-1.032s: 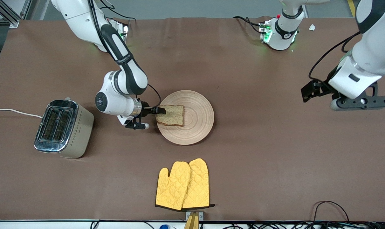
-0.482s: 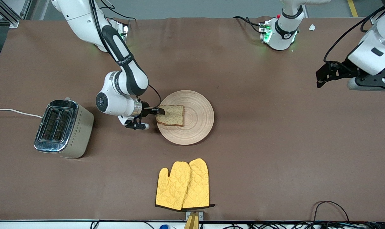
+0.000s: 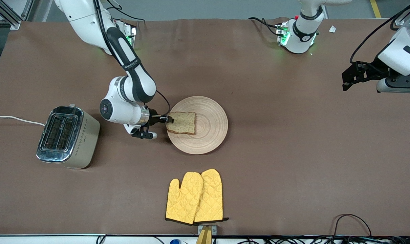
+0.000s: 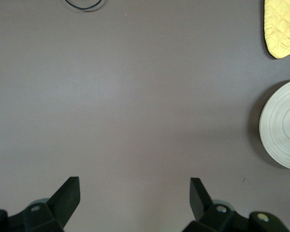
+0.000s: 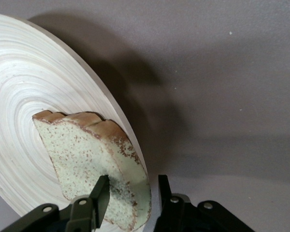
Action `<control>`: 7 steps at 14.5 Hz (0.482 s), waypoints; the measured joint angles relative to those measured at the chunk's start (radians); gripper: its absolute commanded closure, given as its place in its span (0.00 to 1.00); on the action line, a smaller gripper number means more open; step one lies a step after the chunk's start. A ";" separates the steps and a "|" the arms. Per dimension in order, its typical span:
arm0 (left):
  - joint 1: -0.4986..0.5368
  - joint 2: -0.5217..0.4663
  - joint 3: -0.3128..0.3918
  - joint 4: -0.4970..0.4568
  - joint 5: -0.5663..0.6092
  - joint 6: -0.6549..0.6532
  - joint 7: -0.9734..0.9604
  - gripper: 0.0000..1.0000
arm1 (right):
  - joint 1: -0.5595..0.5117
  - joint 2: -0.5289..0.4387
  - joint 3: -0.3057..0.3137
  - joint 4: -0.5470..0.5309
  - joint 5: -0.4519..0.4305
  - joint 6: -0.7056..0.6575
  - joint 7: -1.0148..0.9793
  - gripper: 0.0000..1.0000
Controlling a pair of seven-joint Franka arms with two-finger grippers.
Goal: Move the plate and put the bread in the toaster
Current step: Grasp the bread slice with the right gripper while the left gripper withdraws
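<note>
Tabletop [image 3: 293, 162]: brown cloth, carries everything. Toaster [image 3: 67, 136] sits at the right arm's end, slots up, white cord [image 3: 15, 118] running off the edge. Plate [image 3: 205, 135] is mid-table, well apart from the toaster. Yellow mitts [image 3: 194, 196] lie nearer the front camera than the plate.

Right gripper [image 3: 169, 119] is low at the plate's toaster-side rim, jaws closing on the bread [image 3: 182, 122] by one crust edge. In the right wrist view the bread [image 5: 87, 159] lies flat on the plate [image 5: 19, 96], one finger over it, the other beside it. Bread is on the plate, not clear of it.

Left gripper [image 3: 365, 76] hangs over bare tabletop at the left arm's end, jaws wide apart, holding nothing; that arm waits.

Step, as I read it: plate looks placed, bread pickup in hand.

Next: finish closing, lift clear of the rim, carry to the toaster, turn the slice vertical and line it up with a slot before release. Grip will be on one edge only, so the slice may sag or swing.
</note>
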 measured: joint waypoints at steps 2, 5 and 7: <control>0.004 -0.002 0.001 0.000 0.000 0.000 0.001 0.00 | -0.002 0.000 0.000 0.000 0.000 -0.001 0.000 0.52; 0.008 -0.007 0.015 0.000 0.000 0.000 0.011 0.01 | -0.004 -0.002 -0.001 0.001 0.001 -0.001 0.000 0.57; 0.009 -0.010 0.019 0.000 0.000 0.000 0.014 0.01 | -0.007 -0.003 -0.002 0.001 0.002 -0.001 0.000 0.61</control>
